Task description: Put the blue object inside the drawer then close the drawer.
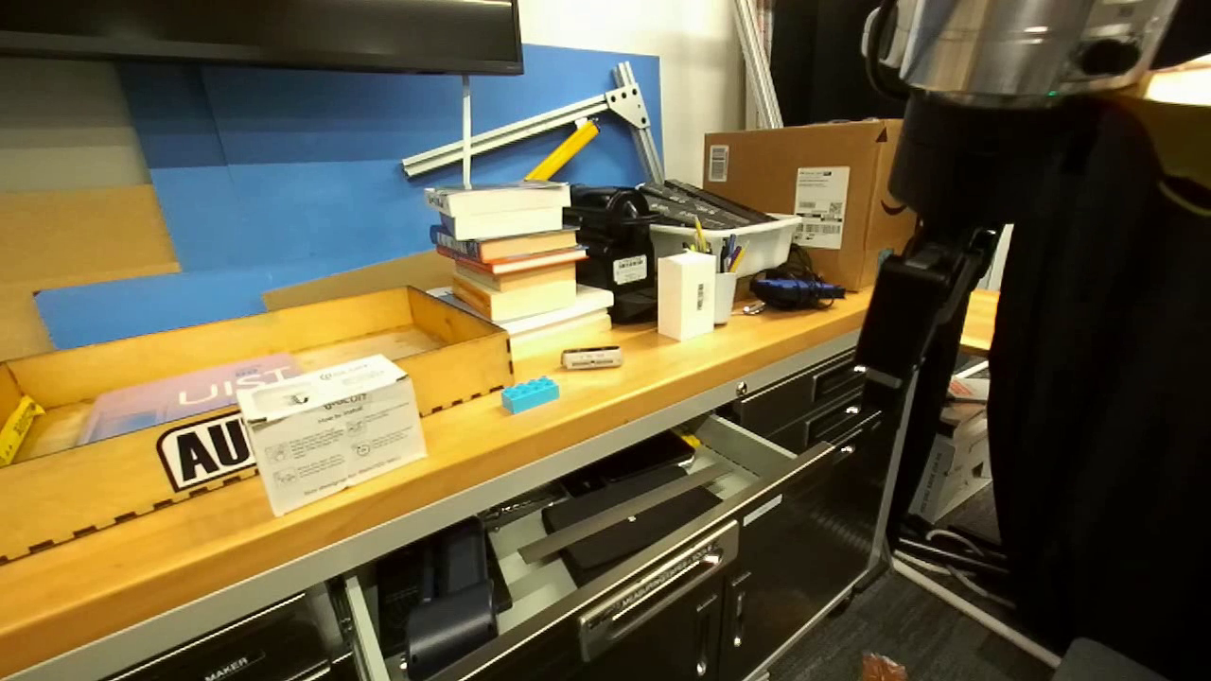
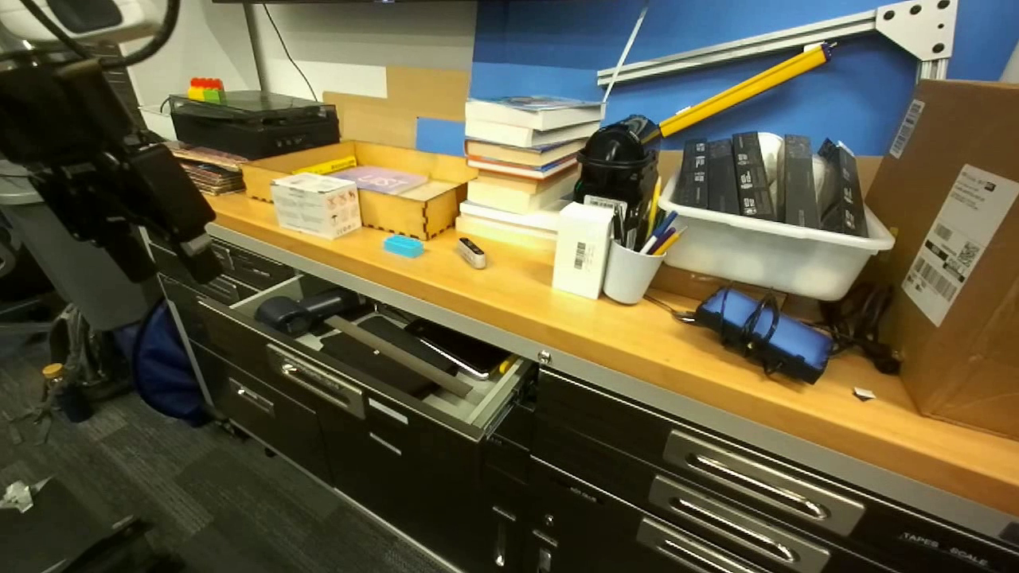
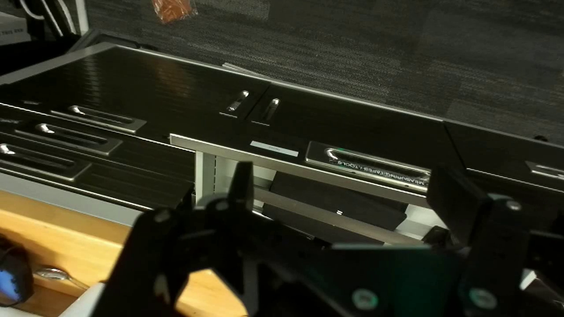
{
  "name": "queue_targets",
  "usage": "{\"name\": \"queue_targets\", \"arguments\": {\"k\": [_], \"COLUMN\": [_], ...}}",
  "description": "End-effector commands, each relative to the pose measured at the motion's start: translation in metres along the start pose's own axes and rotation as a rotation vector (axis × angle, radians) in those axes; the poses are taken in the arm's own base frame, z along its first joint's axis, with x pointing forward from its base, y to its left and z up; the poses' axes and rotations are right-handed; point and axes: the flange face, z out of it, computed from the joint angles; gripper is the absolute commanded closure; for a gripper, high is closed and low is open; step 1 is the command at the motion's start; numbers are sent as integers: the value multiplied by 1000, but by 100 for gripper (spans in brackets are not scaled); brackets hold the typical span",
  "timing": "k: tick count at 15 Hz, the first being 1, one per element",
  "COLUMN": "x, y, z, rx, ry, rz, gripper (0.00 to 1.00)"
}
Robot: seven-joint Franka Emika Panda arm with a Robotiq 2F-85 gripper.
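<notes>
The blue object, a small light-blue studded block, lies on the wooden bench top near its front edge in both exterior views [image 1: 531,395] [image 2: 404,246]. It is out of the wrist view. The drawer [image 1: 662,579] is black-fronted with a silver handle and stands pulled open below the block; it shows in an exterior view [image 2: 430,415] and in the wrist view [image 3: 286,165]. My gripper [image 3: 343,188] is open with nothing between its fingers. It hangs in the air away from the block, at the right of an exterior view [image 1: 885,374] and the left of an exterior view [image 2: 205,259].
The drawer holds dark flat items, a grey bar [image 1: 629,515] and a dark tool [image 2: 306,310]. A white printed box [image 1: 331,430], a wooden tray [image 1: 464,355] and a small grey device [image 1: 591,357] surround the block. Books [image 2: 521,151] and a white box [image 2: 581,248] stand behind.
</notes>
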Motion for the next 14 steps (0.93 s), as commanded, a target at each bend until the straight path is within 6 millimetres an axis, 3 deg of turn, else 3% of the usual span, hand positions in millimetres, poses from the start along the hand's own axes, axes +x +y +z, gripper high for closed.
{"name": "queue_targets", "arguments": {"k": [1, 3, 5, 9, 14], "x": [0, 5, 29, 93, 178], "y": [0, -1, -8, -26, -63], "z": [-1, -2, -7, -9, 6], "rx": [0, -10, -8, 21, 39], "ry": [-1, -6, 5, 40, 88], "rz": [0, -7, -30, -75, -107], "gripper": [0, 0, 0, 0, 0]}}
